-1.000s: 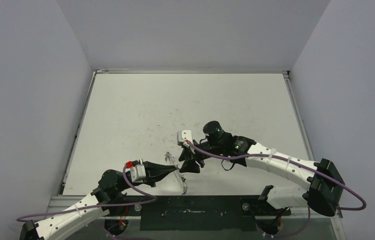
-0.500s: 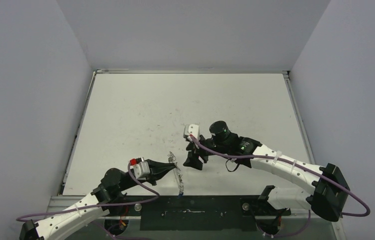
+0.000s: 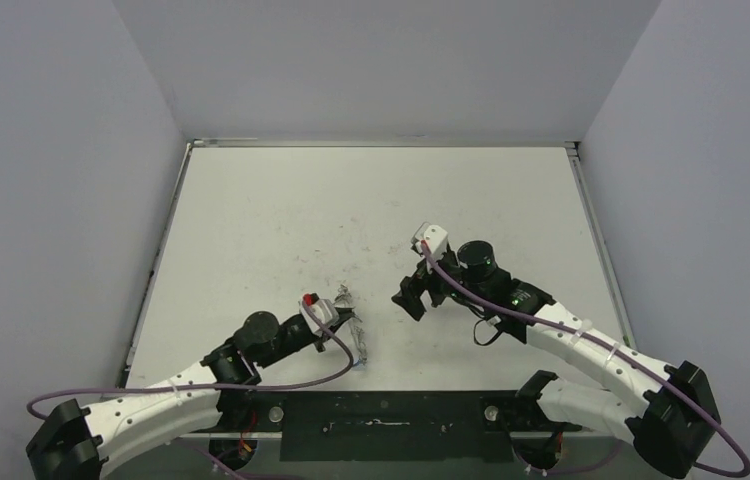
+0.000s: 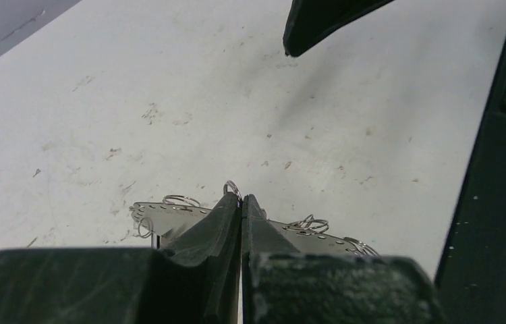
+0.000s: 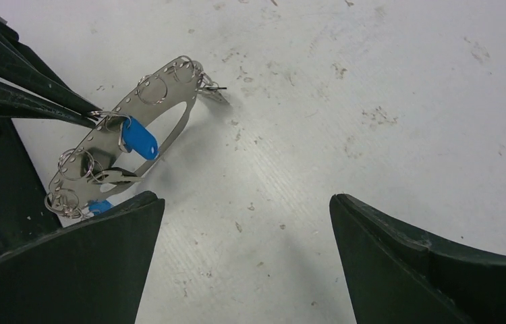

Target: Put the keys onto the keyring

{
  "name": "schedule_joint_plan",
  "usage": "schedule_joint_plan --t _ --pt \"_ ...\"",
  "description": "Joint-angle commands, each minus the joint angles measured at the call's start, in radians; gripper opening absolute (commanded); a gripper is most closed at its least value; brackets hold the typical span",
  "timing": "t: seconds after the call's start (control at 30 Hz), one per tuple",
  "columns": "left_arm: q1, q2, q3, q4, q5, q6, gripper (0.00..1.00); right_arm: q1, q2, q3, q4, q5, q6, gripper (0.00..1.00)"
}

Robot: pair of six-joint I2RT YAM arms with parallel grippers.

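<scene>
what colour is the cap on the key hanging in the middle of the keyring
Bright blue. The key on the keyring shows best in the right wrist view.

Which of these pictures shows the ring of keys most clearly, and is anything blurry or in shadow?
Right wrist view: sharpest, the keyring and a blue key crisp under even light, only a faint shadow beside them. Left wrist view: the left tool fills the foreground, dark and soft, hiding part of the keyring. Top view: evenly lit, no glare, but the keyring is too small to read.
</scene>
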Motion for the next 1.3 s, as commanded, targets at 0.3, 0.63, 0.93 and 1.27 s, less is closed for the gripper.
schedule_joint_plan --t 0.3,0.63,0.93,1.27 --pt "0.121 0.555 0.301 0.254 0.044 0.099 0.00 -0.173 -0.067 -0.044 0.005 0.038 0.081 1.00" --pt "0.313 0.738 0.478 0.263 0.066 0.006 0.66 -0.267 -0.084 -0.057 -0.036 0.223 0.094 1.00" --pt "0.592 0.538 0.404 0.039 -0.003 -0.116 0.97 -0.322 -0.091 -0.134 0.031 0.614 0.097 1.00" --pt "0.712 0.421 0.199 -0.068 -0.334 -0.025 0.97 -0.408 0.027 -0.331 0.364 0.893 0.075 1.00"
